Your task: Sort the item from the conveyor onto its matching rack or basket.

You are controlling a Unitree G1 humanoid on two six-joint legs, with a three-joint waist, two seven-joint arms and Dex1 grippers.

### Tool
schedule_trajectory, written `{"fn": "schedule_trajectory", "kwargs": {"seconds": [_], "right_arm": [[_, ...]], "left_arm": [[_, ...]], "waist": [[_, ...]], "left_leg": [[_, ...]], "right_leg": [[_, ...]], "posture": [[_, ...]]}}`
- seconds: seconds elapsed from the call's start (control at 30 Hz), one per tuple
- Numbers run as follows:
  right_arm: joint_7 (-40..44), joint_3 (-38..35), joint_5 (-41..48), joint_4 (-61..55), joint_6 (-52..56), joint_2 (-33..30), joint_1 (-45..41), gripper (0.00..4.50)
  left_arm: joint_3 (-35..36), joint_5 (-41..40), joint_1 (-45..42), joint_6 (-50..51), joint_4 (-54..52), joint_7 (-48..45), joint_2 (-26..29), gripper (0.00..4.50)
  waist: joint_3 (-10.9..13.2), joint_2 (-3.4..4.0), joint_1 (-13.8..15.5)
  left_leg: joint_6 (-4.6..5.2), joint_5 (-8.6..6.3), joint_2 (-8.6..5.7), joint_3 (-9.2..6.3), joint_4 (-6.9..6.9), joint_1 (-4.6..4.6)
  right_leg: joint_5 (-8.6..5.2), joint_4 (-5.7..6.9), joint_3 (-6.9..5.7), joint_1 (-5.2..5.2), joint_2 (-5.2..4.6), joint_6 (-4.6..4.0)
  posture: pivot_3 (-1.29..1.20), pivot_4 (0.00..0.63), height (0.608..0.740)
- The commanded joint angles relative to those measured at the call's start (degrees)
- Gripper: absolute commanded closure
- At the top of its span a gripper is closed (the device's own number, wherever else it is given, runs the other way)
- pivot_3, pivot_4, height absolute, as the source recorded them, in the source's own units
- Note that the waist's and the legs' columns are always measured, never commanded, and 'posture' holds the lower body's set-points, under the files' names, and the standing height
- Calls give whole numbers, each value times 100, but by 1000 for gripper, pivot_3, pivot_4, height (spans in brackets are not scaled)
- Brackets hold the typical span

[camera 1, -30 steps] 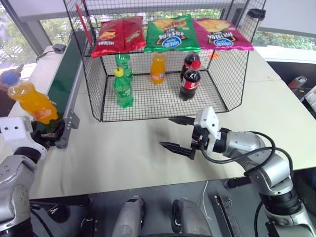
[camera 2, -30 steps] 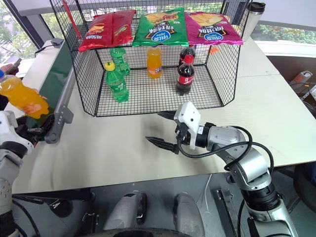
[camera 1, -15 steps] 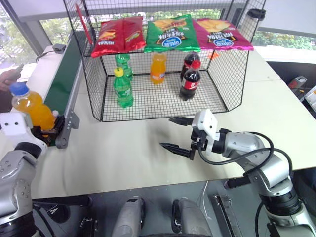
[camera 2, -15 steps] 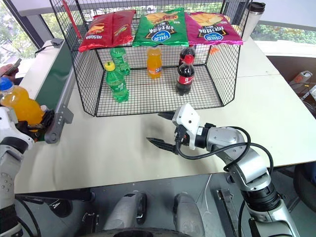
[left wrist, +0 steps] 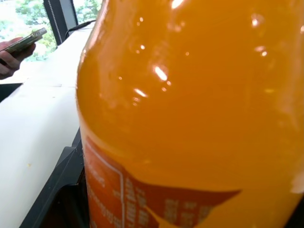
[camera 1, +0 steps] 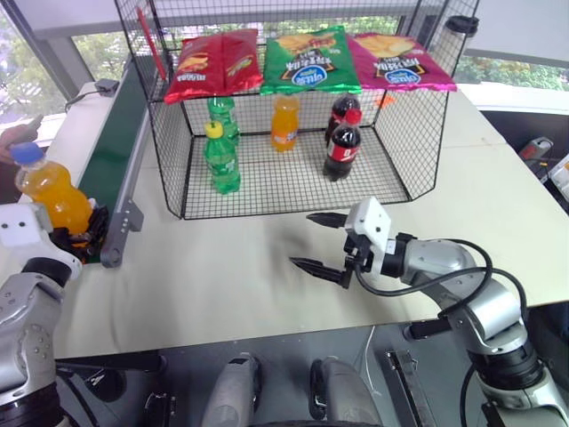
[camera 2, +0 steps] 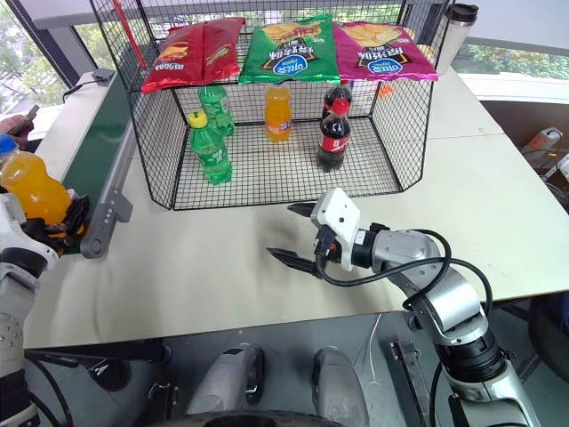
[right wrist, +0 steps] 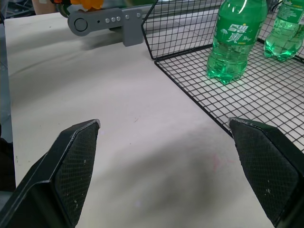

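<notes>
The left hand (camera 1: 76, 238) is closed around the orange soda bottle (camera 1: 52, 194) at the conveyor (camera 1: 116, 151) end, at 9 o'clock. The right hand (camera 1: 324, 243) hovers wide open and empty over the worktop (camera 1: 222, 276). Carrying the bottle into the basket (camera 1: 293, 178) at 12 o'clock is not yet done

Glossy clear plastic bottle (camera 1: 52, 191); black wire-mesh basket (camera 1: 400, 133); matt, smooth tabletop (camera 1: 231, 276); gripper fingers (right wrist: 71, 166) look finely textured, perhaps rubber.

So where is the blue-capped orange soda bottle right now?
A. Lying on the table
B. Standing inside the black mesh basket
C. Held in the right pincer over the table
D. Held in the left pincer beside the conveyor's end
D: the orange soda bottle sits upright in the left pincer by the conveyor end, while the right pincer hangs open and empty over the table.
</notes>
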Motion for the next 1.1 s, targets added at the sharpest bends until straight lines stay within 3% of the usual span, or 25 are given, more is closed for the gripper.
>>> {"fn": "schedule_trajectory", "kwargs": {"seconds": [0.03,0.37,0.53,0.87,1.1], "right_arm": [[19,-84,58,-166,-55,-19,-61,0],[57,-160,149,-114,1,14,-158,0],[-46,-279,347,-69,176,115,-327,0],[-130,-320,467,186,300,226,-639,0],[-292,-246,449,316,407,464,-832,0]], "left_arm": [[342,-404,-221,70,-429,-170,360,1422],[183,-1392,-780,727,-583,-918,1303,1422],[-790,-1585,-889,851,-847,-1605,1353,1422],[-3221,-462,-1396,-62,-331,-2951,1101,1422],[-4051,157,-1913,-707,378,-3660,725,1422]], "waist": [[2,-4,1],[3,-5,-5],[3,-5,-2],[4,-1,-12],[6,1,-6]], "left_leg": [[0,0,1,0,0,-2],[0,0,0,1,-2,-6],[0,0,0,1,-1,-6],[0,0,1,4,-9,-6],[1,1,0,5,-8,-8]], "right_leg": [[0,0,0,-2,1,0],[0,-4,0,-6,2,0],[0,-3,0,-4,2,-1],[0,-3,2,-9,7,-2],[2,0,1,-10,13,2]], "posture": [[0,150,739],[0,150,739],[0,150,739],[0,150,739],[0,150,739]]}}
